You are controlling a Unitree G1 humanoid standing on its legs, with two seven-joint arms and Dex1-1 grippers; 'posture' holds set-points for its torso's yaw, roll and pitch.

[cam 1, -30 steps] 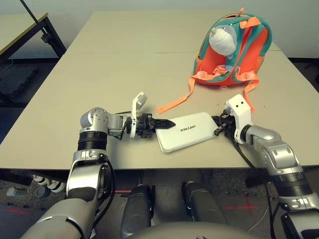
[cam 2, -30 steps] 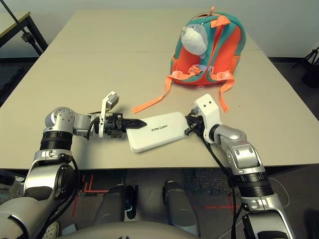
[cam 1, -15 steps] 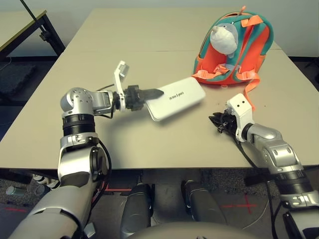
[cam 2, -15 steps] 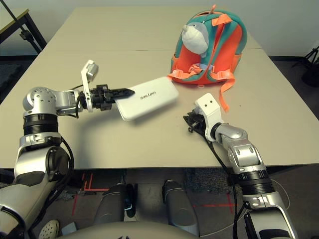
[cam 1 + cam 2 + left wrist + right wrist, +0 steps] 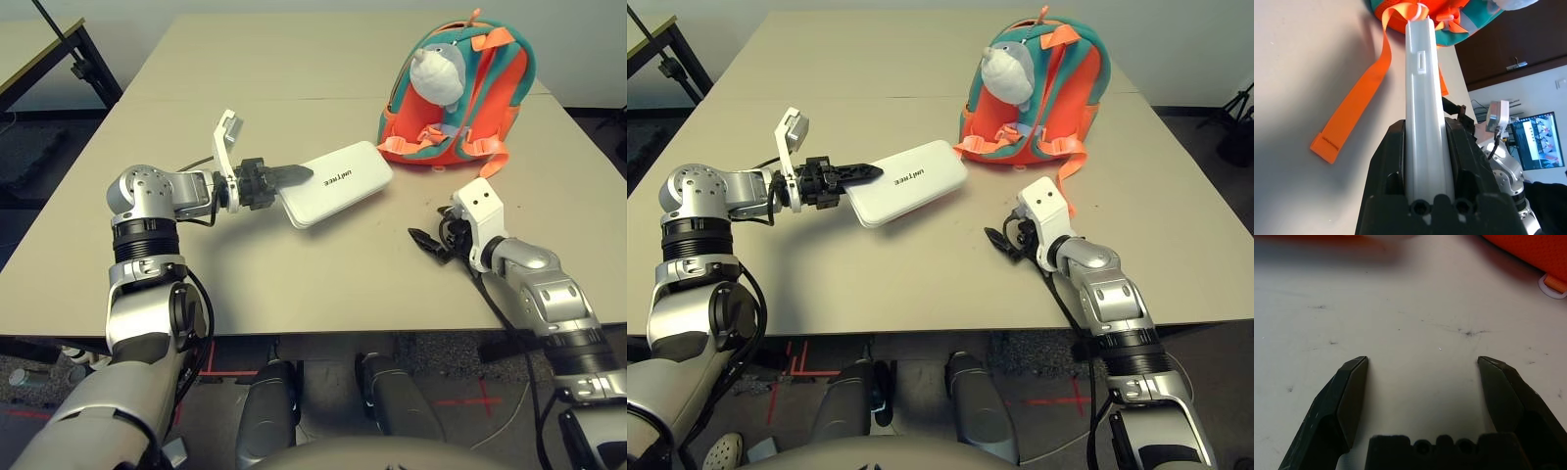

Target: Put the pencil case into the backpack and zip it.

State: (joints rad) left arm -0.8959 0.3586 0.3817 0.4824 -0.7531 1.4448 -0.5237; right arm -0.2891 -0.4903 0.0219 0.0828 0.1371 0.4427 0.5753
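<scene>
Pencil case [image 5: 338, 182]: plain white, with one short line of small dark lettering on its top face; backpack [image 5: 460, 103]: orange body with teal trim along its edges, orange straps [image 5: 1359, 103], pale plastic buckles; plush animal toy [image 5: 437, 74] on the backpack: grey and white; table [image 5: 294, 88]: uniform pale beige, faintly speckled with small dark marks in the right wrist view; left gripper [image 5: 286, 176] and right gripper [image 5: 1422, 377]: black fingers; wrist housings white, forearms silver with black bands.
</scene>
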